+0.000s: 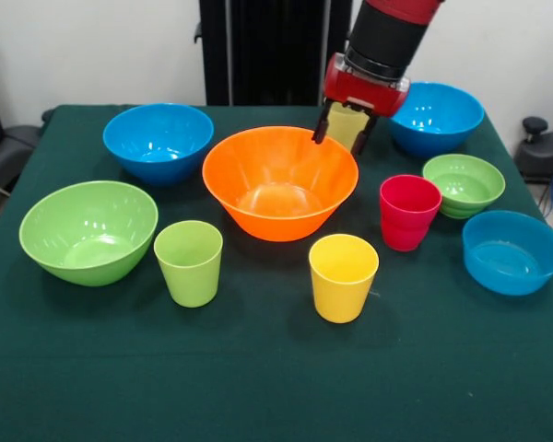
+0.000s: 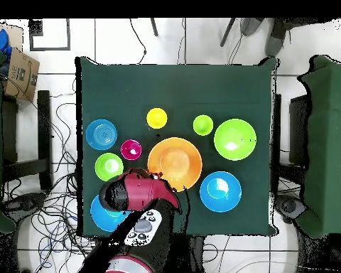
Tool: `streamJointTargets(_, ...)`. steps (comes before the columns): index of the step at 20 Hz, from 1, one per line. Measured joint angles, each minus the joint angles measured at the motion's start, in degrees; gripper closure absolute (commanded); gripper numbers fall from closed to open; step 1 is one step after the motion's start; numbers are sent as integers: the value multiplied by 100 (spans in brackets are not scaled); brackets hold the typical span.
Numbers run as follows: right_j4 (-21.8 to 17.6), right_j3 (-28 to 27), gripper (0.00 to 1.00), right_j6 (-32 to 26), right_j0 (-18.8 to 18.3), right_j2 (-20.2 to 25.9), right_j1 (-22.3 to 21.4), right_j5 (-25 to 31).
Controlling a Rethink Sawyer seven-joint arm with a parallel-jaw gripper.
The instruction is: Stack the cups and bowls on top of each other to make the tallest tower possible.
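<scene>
My gripper [image 1: 347, 132] is open around the pale yellow cup [image 1: 348, 125], just behind the far right rim of the big orange bowl [image 1: 279, 180]; I cannot tell whether the cup touches the table. All other pieces stand apart on the green table [image 1: 258, 378]: a large lime green bowl [image 1: 88, 230], two medium blue bowls [image 1: 157, 140] [image 1: 435, 117], a small green bowl [image 1: 463, 184], a shallow blue bowl [image 1: 511, 250], a lime green cup [image 1: 188, 262], a yellow cup [image 1: 343, 276] and a red cup [image 1: 408, 212]. Overhead, the arm [image 2: 141, 193] hides the pale yellow cup beside the orange bowl [image 2: 175, 163].
The arm covers part of one blue bowl [image 2: 102, 213] in the overhead view. Other green-covered tables stand at both sides of the table, with cables on the floor and a cardboard box [image 2: 20, 71] at the upper left.
</scene>
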Motion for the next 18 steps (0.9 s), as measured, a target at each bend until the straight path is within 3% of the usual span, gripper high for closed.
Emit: streamJointTargets(18, 188, -157, 0, 0, 4, 9, 214, -485)
